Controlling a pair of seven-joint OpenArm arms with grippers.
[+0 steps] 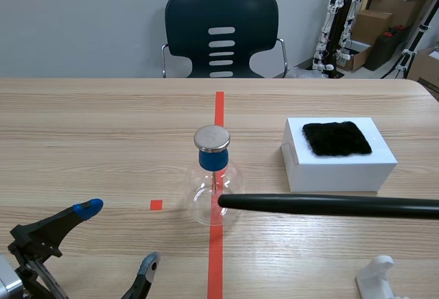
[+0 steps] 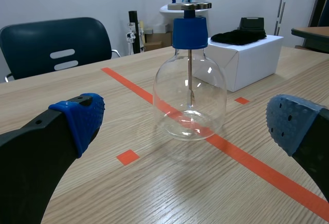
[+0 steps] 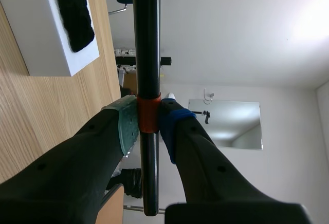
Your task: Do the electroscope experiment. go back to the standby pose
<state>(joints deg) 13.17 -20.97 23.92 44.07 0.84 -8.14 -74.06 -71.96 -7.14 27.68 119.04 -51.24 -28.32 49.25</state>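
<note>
**At table centre: fragile electroscope stands free, rod clamped in the right gripper**

Scene view. The electroscope (image 1: 212, 182), a clear glass flask with a blue stopper (image 1: 212, 160) and a metal plate (image 1: 212, 138) on top, stands on the red tape line (image 1: 219, 110) at the middle of the table. The black rod (image 1: 329, 206) comes in level from 3 o'clock. Its tip ends in front of the flask, at about its 5 o'clock; whether it touches the glass I cannot tell. At 2 o'clock from the flask is a white box (image 1: 339, 169) with a black cloth (image 1: 337, 138) on it. The left gripper (image 1: 119, 236) is at 8 o'clock from the flask, its fingers spread wide and holding nothing.

Left wrist view. The flask stands ahead of the gripper at 12 o'clock, apart from both fingers (image 2: 82, 118). I judge the glass to be thin, round, slippery and easy to break. The safest place to take hold is the stopper at the neck, not the bulb.

Right wrist view. The right gripper (image 3: 149, 126) is closed on the rod, and its pads (image 3: 128, 126) press an orange band (image 3: 148, 115) from both sides. The long part runs ahead to 12 o'clock, and a short end points back to 6 o'clock. The rod looks stiff, smooth and light. Held near one end it is a long lever, so I judge that any wrist turn will swing the tip widely, and it must be kept off the glass.
</note>
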